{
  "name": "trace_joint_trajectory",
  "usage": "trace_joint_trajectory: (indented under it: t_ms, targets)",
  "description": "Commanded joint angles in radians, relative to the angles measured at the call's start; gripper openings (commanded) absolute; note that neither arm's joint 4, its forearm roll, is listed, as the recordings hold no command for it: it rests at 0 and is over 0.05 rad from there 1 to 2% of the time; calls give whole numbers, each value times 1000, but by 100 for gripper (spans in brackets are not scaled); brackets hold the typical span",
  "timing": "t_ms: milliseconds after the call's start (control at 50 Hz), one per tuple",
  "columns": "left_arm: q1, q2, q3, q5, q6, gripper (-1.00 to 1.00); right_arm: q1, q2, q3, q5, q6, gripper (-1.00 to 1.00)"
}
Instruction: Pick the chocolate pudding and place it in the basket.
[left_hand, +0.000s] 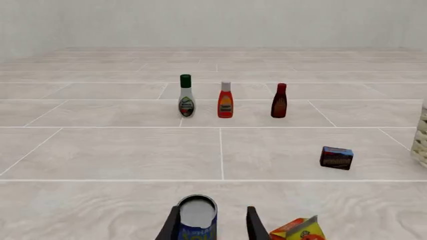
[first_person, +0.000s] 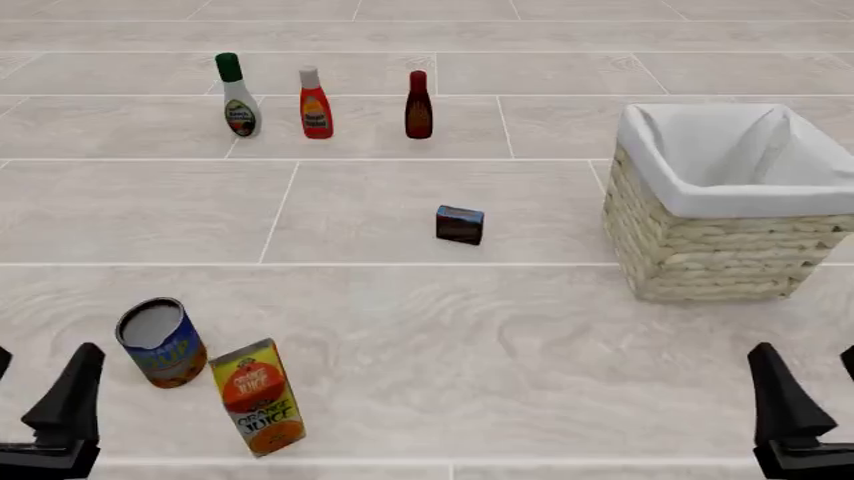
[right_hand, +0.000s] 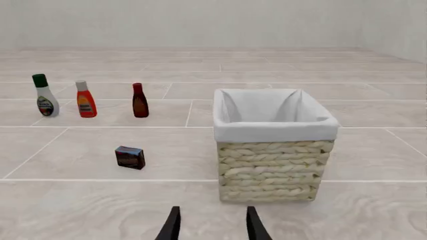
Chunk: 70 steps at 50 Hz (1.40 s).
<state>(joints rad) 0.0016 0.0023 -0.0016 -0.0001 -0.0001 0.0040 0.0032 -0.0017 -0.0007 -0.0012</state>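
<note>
Both grippers are seen parked at the near edge of the table, the left gripper (first_person: 47, 420) at the near-left corner and the right gripper (first_person: 801, 420) at the near-right corner. Each is held spread, and nothing is gripped by either.

Well forward of both, near the middle of the table, the chocolate pudding (first_person: 459, 225) is found lying on the surface, its blue top edge turned up and its long axis laid roughly left to right with a slight skew. It is placed far and to the right of the left gripper, and far and to the left of the right gripper. Neither arm is clearly favoured by distance, but the right arm is judged the better choice, since the basket (first_person: 727, 205) stands on its side, just right of the pudding and well apart from it.

Open floor is left all round the pudding, so a straight descent from above is judged possible, with the jaws closed across the short faces. Three bottles, the white dressing bottle (first_person: 239, 97), the orange sauce bottle (first_person: 315, 103) and the dark sauce bottle (first_person: 418, 105), are ranged farther back and are kept well clear. A tin can (first_person: 162, 343) and a juice carton (first_person: 260, 397) are crowded before the left gripper.
</note>
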Motion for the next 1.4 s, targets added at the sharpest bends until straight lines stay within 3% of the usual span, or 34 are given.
trace_joint_trajectory:
  t_ms: [20, 240, 260, 280, 520, 620, 940, 1120, 1180, 1400]
  targets:
    - [-1, 3, -2, -1, 0, 100, -2, 5, -2, -3, -9, 100]
    - [-1, 1, -2, 0, 2, 100, 2, 2, -5, 7, -10, 100]
    - [-1, 4, -1, -3, -1, 100, -73, -2, -37, 10, -86, 100]
    - [-1, 1, -2, 1, 0, 100, 2, 2, -5, 7, -10, 100]
    - [-1, 2, -1, 0, 0, 100, 33, 34, -36, -1, -31, 100]
    - [-1, 1, -1, 2, 0, 100, 115, 172, -122, -22, -24, 100]
    - [-2, -1, -3, -2, 15, 100, 283, 422, -365, 3, -119, 100]
    - [-2, -1, -3, -1, 12, 100, 325, 530, -429, -29, -158, 100]
    - [-2, -1, -2, -3, 13, 100, 374, 586, -454, -34, -181, 100]
    - [0, 1, -2, 2, 0, 100, 406, 692, -511, -80, -218, 100]
